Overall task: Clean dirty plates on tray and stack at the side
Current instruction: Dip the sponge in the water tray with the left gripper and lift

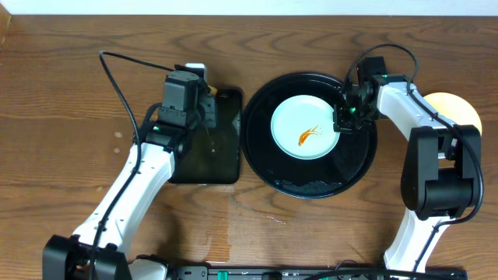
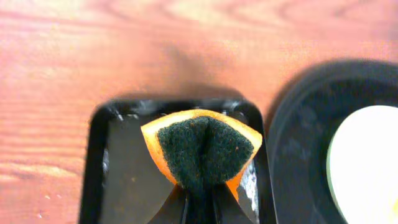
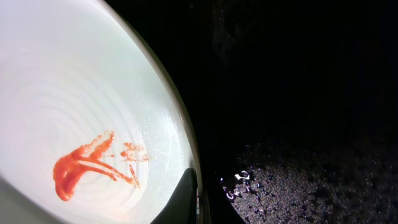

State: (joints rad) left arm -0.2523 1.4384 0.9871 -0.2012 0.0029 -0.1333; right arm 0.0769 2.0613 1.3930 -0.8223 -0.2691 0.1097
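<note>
A pale mint-white plate (image 1: 305,127) with an orange sauce smear lies in the round black tray (image 1: 264,155). My right gripper (image 1: 343,118) is shut on the plate's right rim. In the right wrist view one finger lies over the plate (image 3: 74,93) and the rim sits between the fingers (image 3: 199,202), over the tray (image 3: 298,93). A pale yellow plate (image 1: 459,109) shows at the right, partly behind my right arm. My left gripper (image 1: 204,105) is shut on an orange sponge with a dark scrub face (image 2: 202,152), held above the rectangular black tray (image 2: 124,180).
The small rectangular black tray (image 1: 204,159) lies just left of the round tray and looks wet. Crumbs or droplets lie in the round tray's front part (image 1: 311,185). The wooden table (image 1: 62,93) stretches to the left and front.
</note>
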